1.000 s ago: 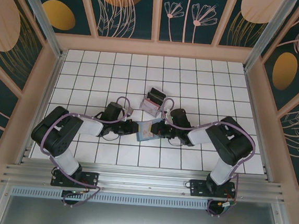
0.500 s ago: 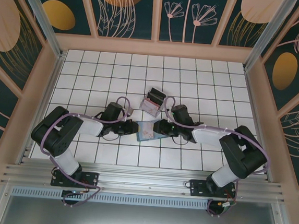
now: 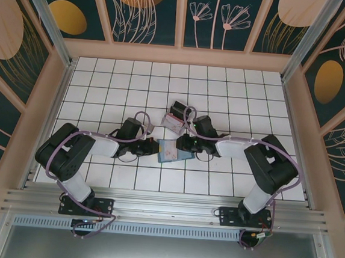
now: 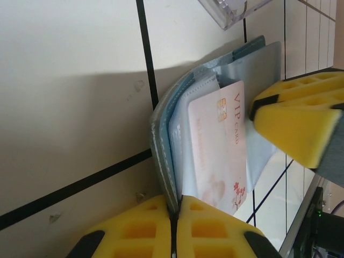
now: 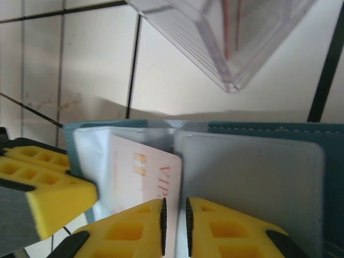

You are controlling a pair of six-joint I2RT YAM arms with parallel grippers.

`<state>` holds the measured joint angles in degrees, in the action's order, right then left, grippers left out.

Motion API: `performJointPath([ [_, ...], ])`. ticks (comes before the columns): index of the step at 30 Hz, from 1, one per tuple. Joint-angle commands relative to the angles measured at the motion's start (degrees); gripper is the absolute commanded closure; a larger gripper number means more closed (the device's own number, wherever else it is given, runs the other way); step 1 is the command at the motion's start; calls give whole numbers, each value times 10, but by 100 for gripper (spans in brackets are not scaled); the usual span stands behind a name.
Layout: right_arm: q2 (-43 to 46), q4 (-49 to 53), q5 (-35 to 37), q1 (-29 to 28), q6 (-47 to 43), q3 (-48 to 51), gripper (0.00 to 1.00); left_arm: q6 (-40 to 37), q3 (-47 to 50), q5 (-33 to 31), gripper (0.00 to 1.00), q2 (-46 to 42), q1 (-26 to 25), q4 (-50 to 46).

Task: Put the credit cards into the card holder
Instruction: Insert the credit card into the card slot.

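The card holder (image 3: 171, 152) lies open on the tiles between both grippers, teal outside (image 5: 269, 128), pale grey-blue inside (image 4: 185, 129). One credit card (image 5: 142, 172), pinkish-white with a gold chip and red "VIP" lettering, rests on its left inner leaf (image 4: 217, 145). My left gripper (image 4: 174, 226) is shut on the holder's left edge (image 3: 154, 148). My right gripper (image 5: 174, 226) is slightly open, its tips over the card's right edge by the fold (image 3: 182, 145). Its yellow finger (image 4: 301, 123) touches the card's side.
A small clear plastic box (image 3: 176, 116) stands just behind the holder, with more red-striped cards inside (image 5: 226, 32); its corner (image 4: 228, 8) is a short way from the holder's far edge. White tiles lie all around, and wooden walls enclose the table.
The right gripper has shifted a little right and away from me over the holder, and the right arm's elbow has swung inward. The left arm and the holder have stayed put.
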<state>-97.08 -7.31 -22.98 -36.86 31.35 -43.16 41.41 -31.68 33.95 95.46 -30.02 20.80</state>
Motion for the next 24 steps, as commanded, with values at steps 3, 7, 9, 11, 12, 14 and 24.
performJointPath([
  [3,-25,27,-1,-9,-17,-26,80,-4,12,-4,91,1,-1,-5],
  [7,-41,18,-14,-16,-13,-36,80,-4,9,-1,90,6,0,-1],
  [9,-49,18,-18,-23,-13,-47,80,-4,8,1,89,9,-1,0],
  [11,-57,18,-22,-30,-12,-58,80,-4,6,1,88,7,-1,-1],
  [12,-60,15,-26,-33,-11,-61,81,-5,6,1,86,6,-1,-2],
  [14,-65,9,-34,-39,-8,-66,81,-6,5,1,83,5,-1,-3],
  [24,-80,-13,-75,-52,-6,-81,81,-7,2,-3,68,6,0,-6],
])
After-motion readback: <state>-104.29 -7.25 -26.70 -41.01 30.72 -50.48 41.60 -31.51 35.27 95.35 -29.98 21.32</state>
